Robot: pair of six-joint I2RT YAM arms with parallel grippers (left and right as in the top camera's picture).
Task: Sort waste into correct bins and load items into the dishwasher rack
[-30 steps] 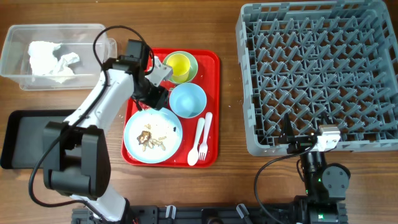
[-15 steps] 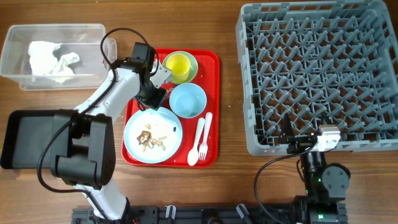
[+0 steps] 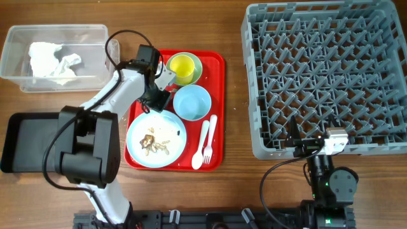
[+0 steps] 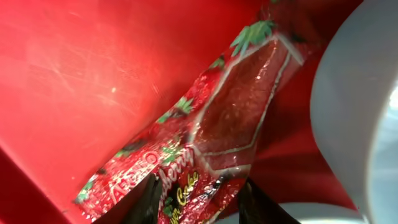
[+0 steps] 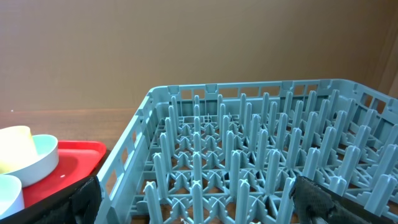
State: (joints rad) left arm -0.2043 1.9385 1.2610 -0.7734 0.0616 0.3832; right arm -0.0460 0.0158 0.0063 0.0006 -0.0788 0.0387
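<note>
Over red tray (image 3: 215, 70), left hand (image 3: 157, 97) stays at wrapper (image 4: 236, 118), elbow swung right.

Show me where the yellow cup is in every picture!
Overhead: the yellow cup sits in the pale green bowl at the top of the red tray.
Left wrist: not in it.
Right wrist: at the far left edge, inside the bowl.
Shared landmark: the red tray, seen in all three views.
</note>
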